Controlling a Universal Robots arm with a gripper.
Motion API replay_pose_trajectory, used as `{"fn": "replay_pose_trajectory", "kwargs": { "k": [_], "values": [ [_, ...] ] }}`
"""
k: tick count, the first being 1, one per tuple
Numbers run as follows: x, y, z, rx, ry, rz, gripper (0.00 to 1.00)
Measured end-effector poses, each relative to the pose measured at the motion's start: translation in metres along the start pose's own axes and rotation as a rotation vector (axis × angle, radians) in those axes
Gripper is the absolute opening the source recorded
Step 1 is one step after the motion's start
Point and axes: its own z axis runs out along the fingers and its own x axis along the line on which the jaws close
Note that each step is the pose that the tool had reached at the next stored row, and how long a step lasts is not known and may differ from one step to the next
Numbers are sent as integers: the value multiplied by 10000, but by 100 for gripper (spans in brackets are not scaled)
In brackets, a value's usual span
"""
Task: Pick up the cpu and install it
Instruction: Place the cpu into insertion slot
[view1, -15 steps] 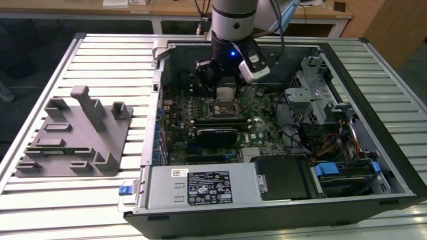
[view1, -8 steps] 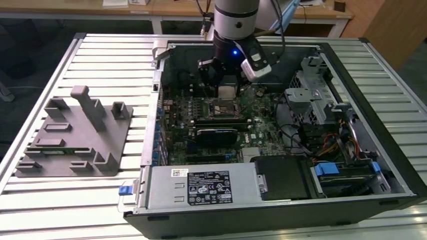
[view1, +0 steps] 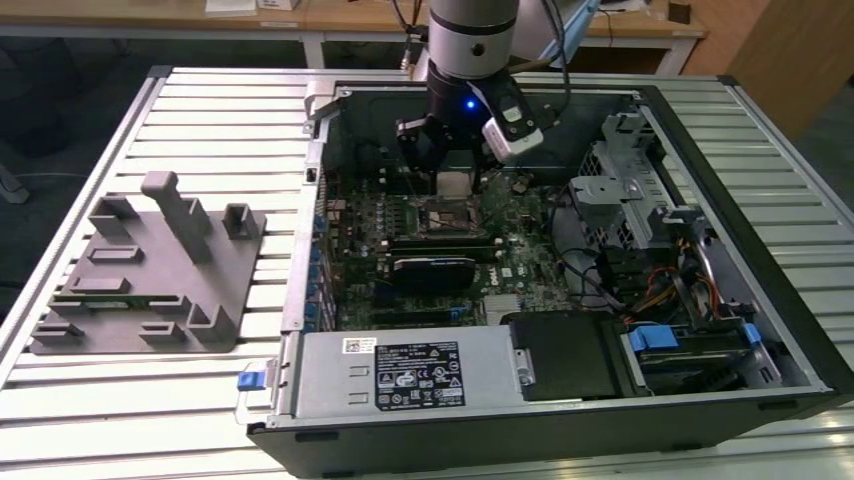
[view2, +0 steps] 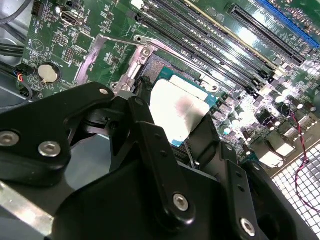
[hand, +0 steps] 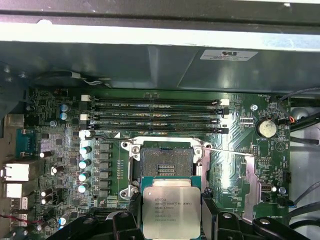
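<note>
While fingers (view2: 156, 150) pinch the cpu (hand: 170, 212) | near open socket (hand: 166, 162) | motherboard (hand: 235, 172) inside the computer case (view1: 534, 432)

My pincer (view1: 455, 173) holds the cpu (hand: 171, 210) near the socket (hand: 166, 162), inside the case (view1: 561, 442) on the table (view1: 200, 110); the tray (view1: 147, 285) lies at the exterior view's left.

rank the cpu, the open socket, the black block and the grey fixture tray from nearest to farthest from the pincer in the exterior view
1. cpu, clamped in the pincer.
2. open socket, on the board close by.
3. black block, on the board past the socket.
4. grey fixture tray, outside the case, at the exterior view's left.
</note>
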Motion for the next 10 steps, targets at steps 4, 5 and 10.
{"fn": "replay_pose_trajectory", "kwargs": {
  "k": [4, 5, 10],
  "values": [
    [0, 0, 0, 0, 0, 0, 55],
    [0, 1, 0, 1, 0, 0, 55],
    [0, 1, 1, 7, -11, 376, 55]
  ]
}}
